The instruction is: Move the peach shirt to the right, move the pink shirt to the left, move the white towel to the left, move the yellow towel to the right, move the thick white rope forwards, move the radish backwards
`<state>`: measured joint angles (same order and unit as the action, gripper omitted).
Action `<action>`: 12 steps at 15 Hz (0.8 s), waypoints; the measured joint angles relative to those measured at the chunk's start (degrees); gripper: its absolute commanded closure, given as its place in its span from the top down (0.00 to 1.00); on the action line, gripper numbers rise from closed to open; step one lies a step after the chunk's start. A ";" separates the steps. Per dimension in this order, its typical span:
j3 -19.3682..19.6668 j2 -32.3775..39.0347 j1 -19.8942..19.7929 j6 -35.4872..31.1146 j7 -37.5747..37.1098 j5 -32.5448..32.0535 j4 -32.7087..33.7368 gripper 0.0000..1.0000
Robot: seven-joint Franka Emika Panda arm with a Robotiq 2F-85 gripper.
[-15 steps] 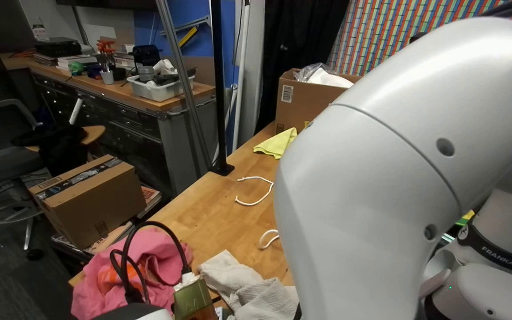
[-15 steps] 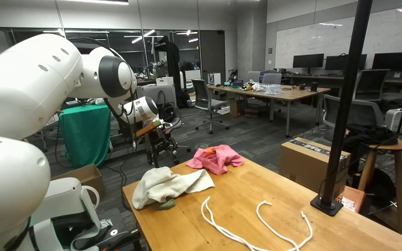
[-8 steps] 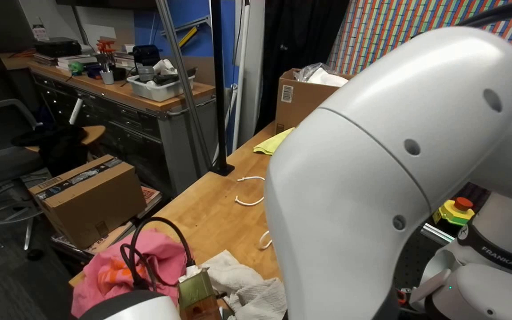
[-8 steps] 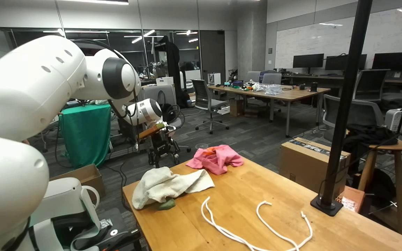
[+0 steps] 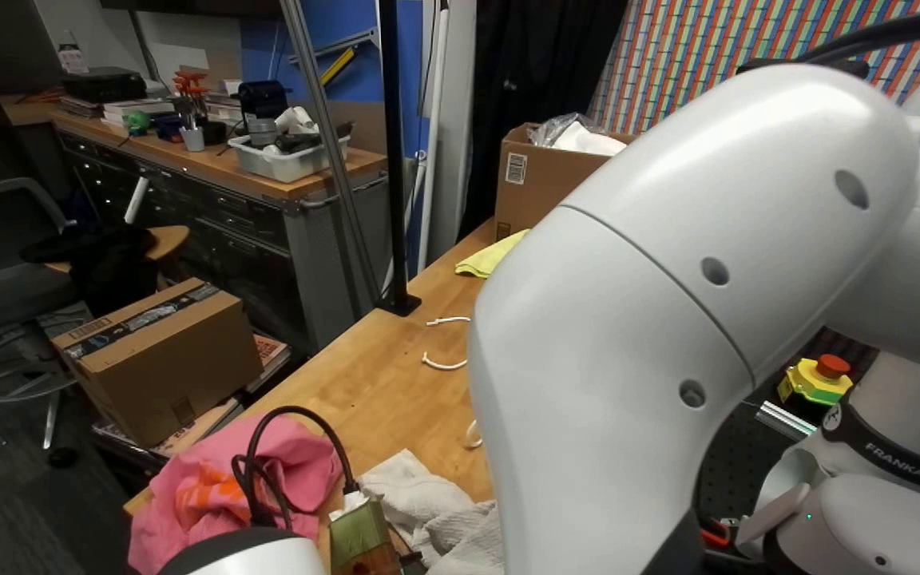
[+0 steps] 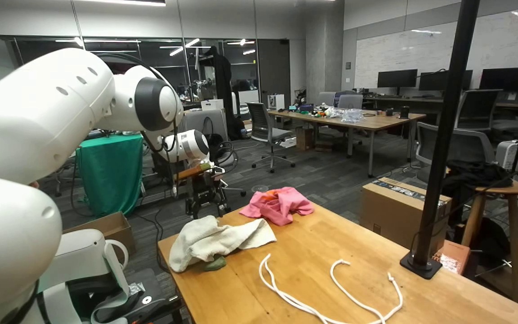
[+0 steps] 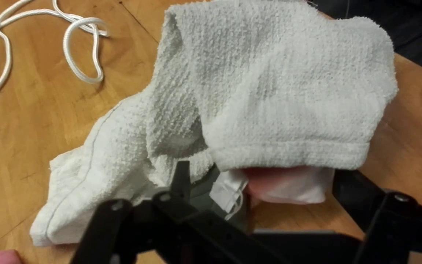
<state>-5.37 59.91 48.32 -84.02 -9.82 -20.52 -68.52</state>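
Note:
My gripper [image 7: 262, 176] stands open in the wrist view, fingers spread at the white towel's [image 7: 291, 95] hem. Between them, a pink-and-white thing with a grey-green part and a white tag, seemingly the radish [image 7: 288, 185], pokes out from under the towel. In an exterior view the gripper [image 6: 206, 211] hangs behind the white towel [image 6: 216, 240], and a green piece shows at its front. The pink shirt [image 6: 279, 204] lies crumpled at the table's far edge. The thick white rope [image 6: 299, 306] curls across the wood. The yellow towel [image 5: 488, 257] is partly covered by my arm. The peach shirt does not show.
A black post [image 6: 434, 180] rises from the table's [image 6: 295, 252] side edge. An open cardboard box [image 5: 544, 184] stands behind the yellow towel. In the wrist view the table edge runs past the upper right of the white towel.
In the exterior views my arm has moved only a little and the gripper has come slightly lower towards the white towel. The towel's outer edge has shifted a little; the other items lie unmoved.

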 measured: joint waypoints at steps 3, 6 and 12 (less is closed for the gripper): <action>-0.82 0.40 -0.11 0.32 1.01 1.72 0.34 1.00; -1.45 1.19 -0.13 0.61 2.18 2.46 1.07 1.00; -1.86 3.42 -0.13 0.58 4.86 2.79 2.80 1.00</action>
<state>-7.22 63.33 48.19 -83.44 -4.96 -17.74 -65.73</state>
